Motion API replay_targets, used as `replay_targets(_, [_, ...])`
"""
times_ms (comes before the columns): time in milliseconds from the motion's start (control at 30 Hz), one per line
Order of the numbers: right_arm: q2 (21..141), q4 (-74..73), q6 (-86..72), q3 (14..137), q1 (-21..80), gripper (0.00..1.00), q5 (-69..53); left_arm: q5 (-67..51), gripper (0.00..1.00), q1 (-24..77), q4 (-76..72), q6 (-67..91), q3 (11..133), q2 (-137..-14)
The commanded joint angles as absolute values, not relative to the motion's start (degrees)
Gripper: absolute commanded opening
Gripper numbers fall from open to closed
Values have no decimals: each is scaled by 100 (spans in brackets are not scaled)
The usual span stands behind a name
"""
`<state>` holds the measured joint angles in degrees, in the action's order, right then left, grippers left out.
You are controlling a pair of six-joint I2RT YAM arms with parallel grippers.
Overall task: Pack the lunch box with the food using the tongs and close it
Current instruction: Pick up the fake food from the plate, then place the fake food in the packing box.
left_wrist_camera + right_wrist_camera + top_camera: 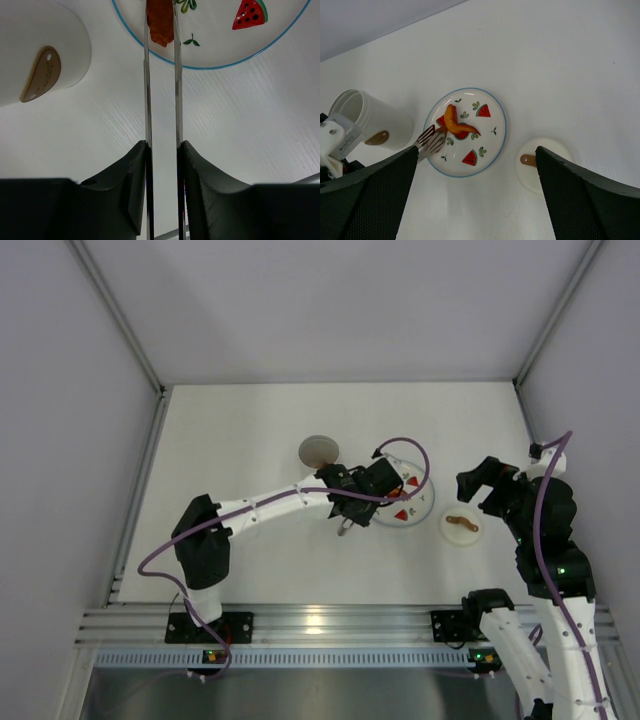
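1. Lunch box, a small white cylindrical cup (320,452), stands upright on the white table (230,420). Its long axis is vertical and its open mouth points up. The brown mark on its side faces the left wrist.
2. It sits just beside the far-left edge of the flat white round plate with a blue rim and watermelon prints (497,120), apart from it.
3. Food: an orange-red piece (160,22) is pinched at the tips of the metal tongs (148,95), its long axis in line with the blades, over the plate's rim. Cannot tell whether it is lifted or touching.
4. A curved orange piece (451,119) lies flat near the plate's middle.
5. Left gripper (162,147): narrow, squeezing the two tong blades, which run almost parallel and point at the plate.
6. Right gripper (476,155): fingers spread wide, holding nothing, above the table.
7. Small white round lid with a brown curved handle (460,527) lies flat to the right of the plate, handle up, not touching it.
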<state>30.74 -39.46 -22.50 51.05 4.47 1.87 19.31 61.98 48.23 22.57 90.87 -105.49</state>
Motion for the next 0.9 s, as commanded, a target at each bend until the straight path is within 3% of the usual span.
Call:
replay_targets(0, [3067, -3964, -2206, 5221, 369, 100, 229, 1898, 22, 6240, 4816, 2206, 9246, -10116])
replay_targets(867, [3094, -3955, -2215, 5274, 369, 99, 202, 2434, 26, 6284, 5300, 2171, 9931, -8992])
